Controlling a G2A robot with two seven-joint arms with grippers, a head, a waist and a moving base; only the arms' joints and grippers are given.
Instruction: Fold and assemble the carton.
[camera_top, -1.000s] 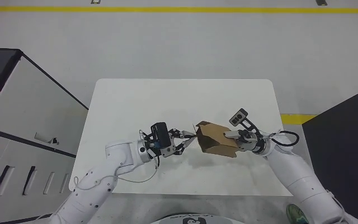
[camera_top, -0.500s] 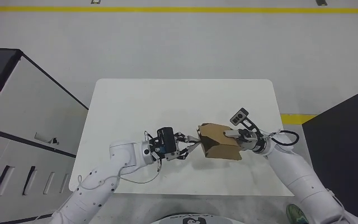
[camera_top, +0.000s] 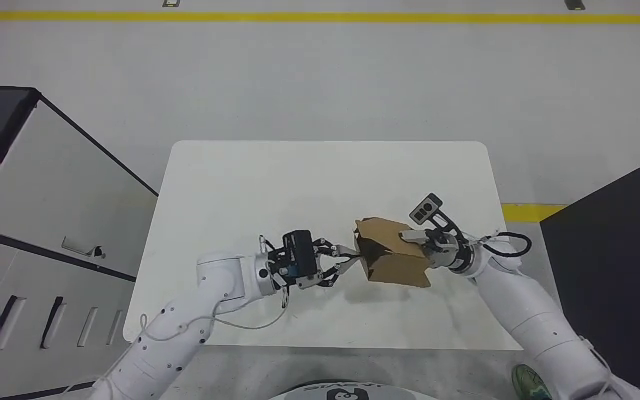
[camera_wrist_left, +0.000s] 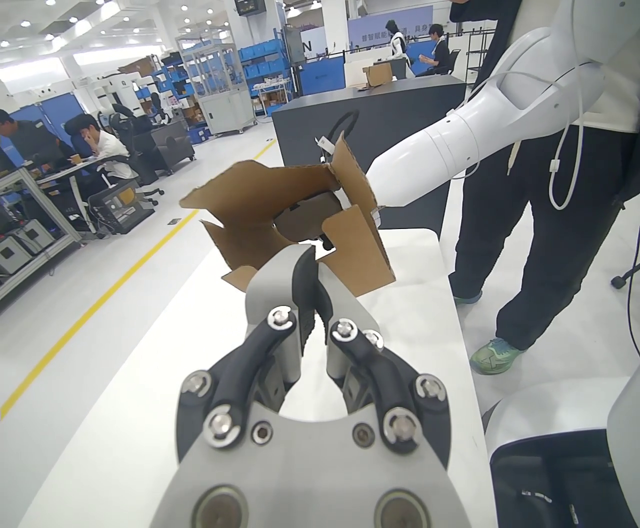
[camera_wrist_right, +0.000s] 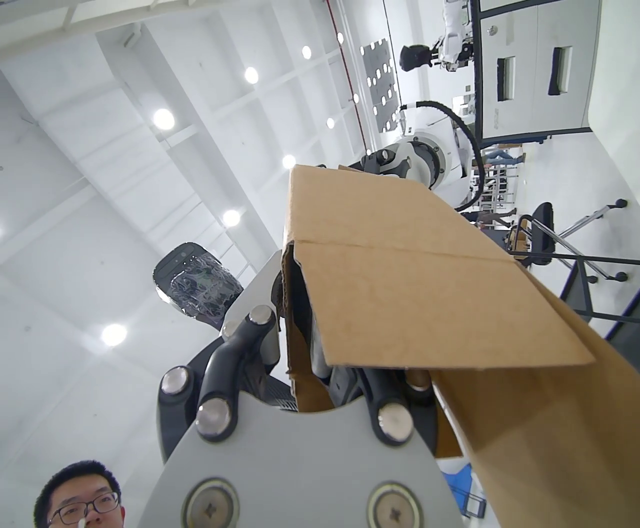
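Carton (camera_top: 392, 262) hangs above the table's (camera_top: 250, 180) near-right part, right gripper (camera_top: 418, 243) clamped on its end wall, so I'd nudge the open flaps (camera_wrist_left: 250, 200) inward slowly with the closed left gripper (camera_wrist_left: 306, 260).

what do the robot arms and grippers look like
The left arm and right arm are white shells. A thin white cable on the left, a black cable at the right wrist. The left gripper and right gripper have grey plates, silver screws, black linkages.
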